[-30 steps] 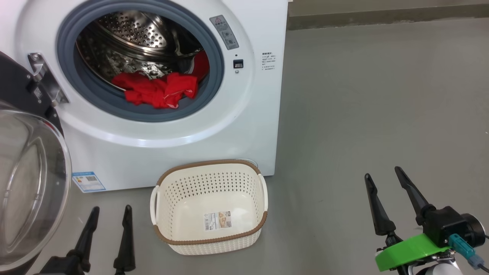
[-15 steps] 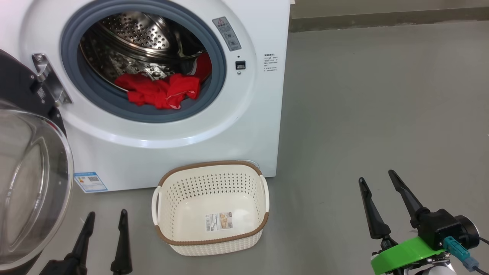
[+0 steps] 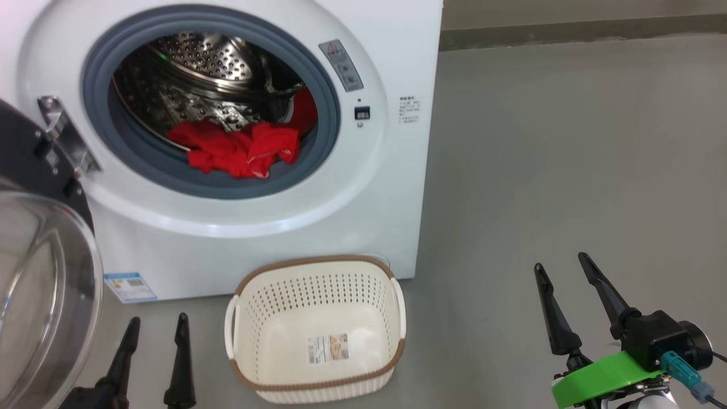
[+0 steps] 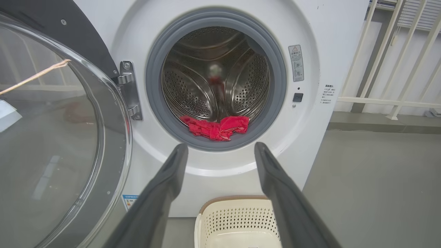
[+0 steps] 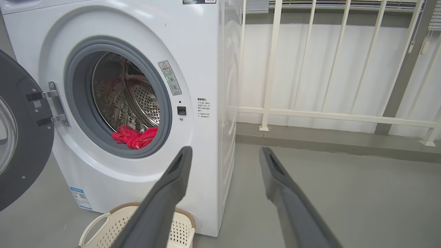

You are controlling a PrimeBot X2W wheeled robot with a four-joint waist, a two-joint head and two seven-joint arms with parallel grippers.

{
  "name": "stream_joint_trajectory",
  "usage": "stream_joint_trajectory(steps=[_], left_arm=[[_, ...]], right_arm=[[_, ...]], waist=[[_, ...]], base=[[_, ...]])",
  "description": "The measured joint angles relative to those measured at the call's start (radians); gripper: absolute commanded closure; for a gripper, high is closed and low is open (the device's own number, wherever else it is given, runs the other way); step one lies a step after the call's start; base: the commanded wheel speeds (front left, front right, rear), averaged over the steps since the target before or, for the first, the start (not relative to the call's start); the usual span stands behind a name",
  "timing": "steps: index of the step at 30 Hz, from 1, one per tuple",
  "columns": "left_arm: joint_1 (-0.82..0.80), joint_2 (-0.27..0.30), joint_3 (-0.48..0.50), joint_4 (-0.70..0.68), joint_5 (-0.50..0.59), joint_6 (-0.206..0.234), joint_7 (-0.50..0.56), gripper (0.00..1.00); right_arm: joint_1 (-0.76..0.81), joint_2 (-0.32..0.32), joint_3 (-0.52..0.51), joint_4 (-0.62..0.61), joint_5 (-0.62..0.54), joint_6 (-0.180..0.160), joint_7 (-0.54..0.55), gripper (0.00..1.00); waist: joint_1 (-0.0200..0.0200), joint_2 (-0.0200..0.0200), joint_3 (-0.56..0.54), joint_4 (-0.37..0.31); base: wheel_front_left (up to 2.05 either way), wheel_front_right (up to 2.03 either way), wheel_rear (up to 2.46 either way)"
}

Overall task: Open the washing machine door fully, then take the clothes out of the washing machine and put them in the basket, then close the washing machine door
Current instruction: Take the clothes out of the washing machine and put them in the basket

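The white washing machine [image 3: 363, 187] stands open, its black door [image 3: 40, 284] with the glass bowl swung out to the left. Red clothes [image 3: 238, 149] lie at the front of the steel drum, partly on the grey gasket; I also see the clothes [image 4: 215, 126] in the left wrist view and the clothes [image 5: 133, 136] in the right wrist view. The cream basket [image 3: 255, 301] sits empty on the floor before the machine. My left gripper [image 3: 157, 321] is open, low at the left beside the basket. My right gripper [image 3: 560, 262] is open over bare floor at the right.
Grey floor [image 3: 568, 159] stretches to the right of the machine. A white railing [image 5: 330, 113] and a low kerb run along the wall behind. The open door [image 4: 51, 137] takes up the space left of my left gripper.
The head view has shifted, so machine and basket sit a little lower in the picture. Both grippers stay open and hold their places low in the view.
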Motion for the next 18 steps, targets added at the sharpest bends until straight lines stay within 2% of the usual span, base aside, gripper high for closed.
stream_joint_trajectory(steps=[9, 18], left_arm=[[-0.001, -0.001, -0.001, -0.012, -0.016, -0.002, 0.000, 0.00], [-0.001, -0.001, -0.012, -0.017, -0.016, 0.009, 0.000, 0.00]], right_arm=[[0.000, 0.000, -0.006, 0.001, 0.008, 0.000, 0.000, 0.00], [0.000, 0.000, -0.007, 0.001, 0.008, 0.000, 0.000, 0.00]], waist=[[0.0000, 0.0000, -0.003, 0.002], [0.0000, 0.0000, -0.006, 0.004]], base=[[1.26, -1.26, 0.00], [0.17, -0.17, 0.00]])
